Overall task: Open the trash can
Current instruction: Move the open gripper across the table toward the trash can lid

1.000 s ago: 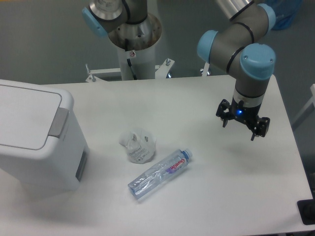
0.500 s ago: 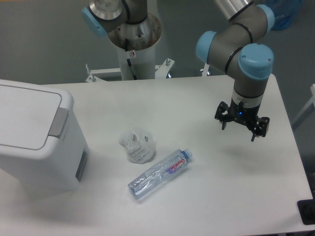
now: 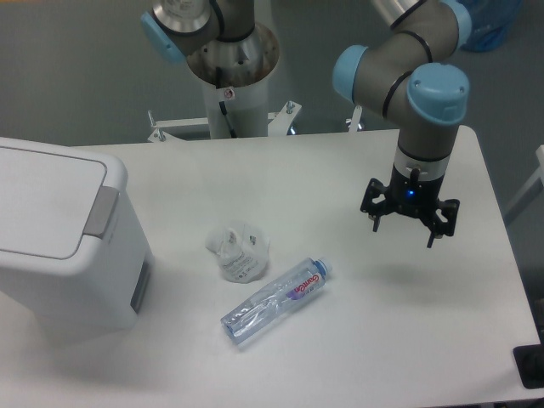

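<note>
trash can: large white boxy plastic bin with rounded corners (image 3: 64,246), standing at the left edge of the white tabletop (image 3: 340,340), partly cut off by the frame.
lid: flat white panel (image 3: 38,200), lying shut and flush, so the task is not yet done.
push-tab: grey strip at the rim (image 3: 103,212), facing the middle of the tabletop; pressing it probably releases the lid.
near the bin: crumpled white wrapper (image 3: 238,251) and clear plastic bottle (image 3: 276,299), lying loose just beside each other.
gripper: black two-finger gripper (image 3: 410,223) on the grey-and-blue arm, pointing down above the right side, well apart from the bin.
fingers: spread apart, holding nothing.
</note>
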You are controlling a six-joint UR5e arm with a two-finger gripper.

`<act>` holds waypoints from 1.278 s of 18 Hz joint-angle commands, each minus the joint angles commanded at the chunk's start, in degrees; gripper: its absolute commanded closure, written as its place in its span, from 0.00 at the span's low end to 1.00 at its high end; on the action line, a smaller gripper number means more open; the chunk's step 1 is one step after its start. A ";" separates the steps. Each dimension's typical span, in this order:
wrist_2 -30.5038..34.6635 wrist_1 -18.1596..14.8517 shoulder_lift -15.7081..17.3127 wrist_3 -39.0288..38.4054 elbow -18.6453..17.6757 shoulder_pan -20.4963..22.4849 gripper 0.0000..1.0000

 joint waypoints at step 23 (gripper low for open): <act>-14.95 -0.09 7.65 -32.97 1.49 -9.84 0.00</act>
